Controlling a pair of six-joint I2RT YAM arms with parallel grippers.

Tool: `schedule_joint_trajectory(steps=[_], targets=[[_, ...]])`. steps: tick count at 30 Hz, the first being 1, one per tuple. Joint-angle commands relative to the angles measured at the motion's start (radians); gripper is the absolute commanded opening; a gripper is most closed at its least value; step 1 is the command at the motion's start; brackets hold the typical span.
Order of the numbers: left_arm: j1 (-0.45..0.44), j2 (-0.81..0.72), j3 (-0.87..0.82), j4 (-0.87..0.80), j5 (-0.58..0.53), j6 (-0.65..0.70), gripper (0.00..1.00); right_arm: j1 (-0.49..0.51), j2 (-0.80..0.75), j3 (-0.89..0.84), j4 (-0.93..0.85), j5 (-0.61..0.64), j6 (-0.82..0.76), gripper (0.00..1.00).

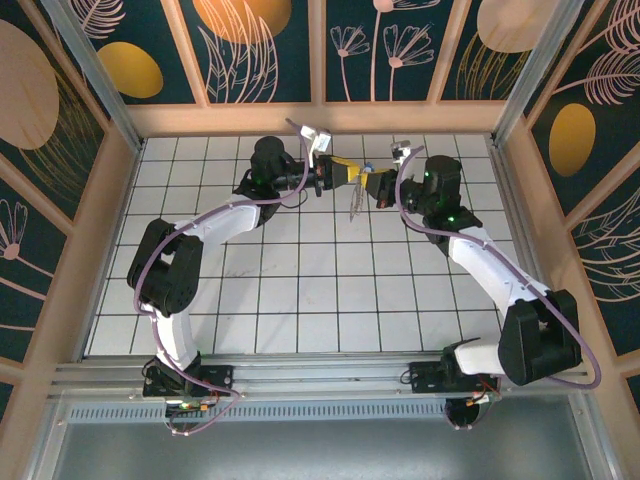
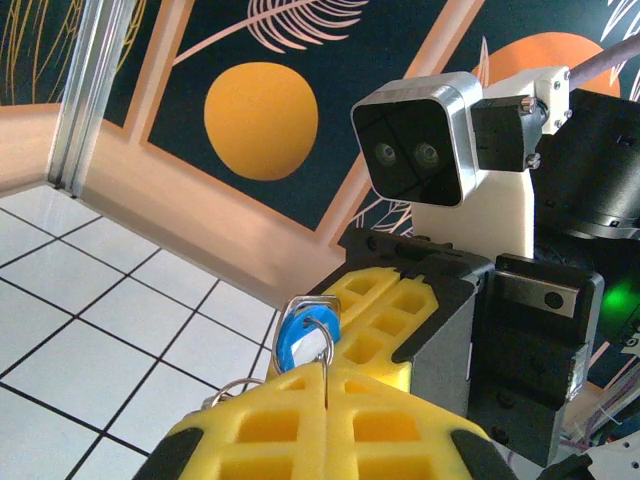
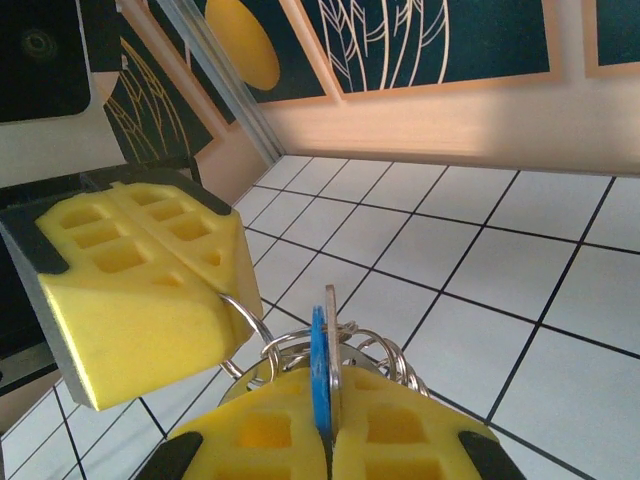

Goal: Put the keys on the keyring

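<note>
Both grippers meet in mid-air over the far middle of the table. My right gripper [image 3: 326, 388] [image 1: 375, 184] is shut on the key [image 3: 320, 350], which stands on edge with its blue head [image 2: 303, 335] pointing at the left gripper. My left gripper [image 2: 326, 370] [image 1: 348, 172] is shut on a thin metal ring of the keyring [image 2: 333, 345] [image 3: 247, 318]. That ring crosses the hole in the blue head. Several more wire loops [image 3: 385, 355] bunch behind the key. A thin dark strip [image 1: 357, 205] hangs under the two grippers; I cannot make out the brown strap.
White tiled floor [image 1: 300, 290] lies well below the grippers. The patterned back wall [image 1: 320, 60] stands close behind them. The right wrist camera housing [image 2: 420, 140] sits directly opposite the left fingers [image 2: 270, 425]. Purple cables [image 1: 250, 205] loop along both arms.
</note>
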Motion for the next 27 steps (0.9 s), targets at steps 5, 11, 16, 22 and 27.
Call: schedule_joint_trajectory(steps=[5, 11, 16, 22, 27], targets=[[-0.006, -0.035, 0.003, 0.024, 0.024, 0.015, 0.0, -0.039, -0.032, 0.009, 0.008, 0.012, -0.017, 0.0], [-0.006, -0.039, 0.002, 0.025, 0.022, 0.016, 0.0, -0.072, -0.047, 0.0, 0.012, 0.001, -0.004, 0.0], [-0.006, -0.035, 0.003, 0.028, 0.022, 0.015, 0.0, -0.067, -0.036, 0.011, 0.008, -0.016, -0.003, 0.0], [-0.006, -0.032, 0.006, 0.033, 0.022, 0.01, 0.0, -0.021, -0.012, 0.031, -0.006, -0.012, -0.023, 0.0], [-0.006, -0.031, 0.01, 0.033, 0.024, 0.008, 0.0, 0.005, 0.011, 0.043, -0.008, -0.005, -0.029, 0.0]])
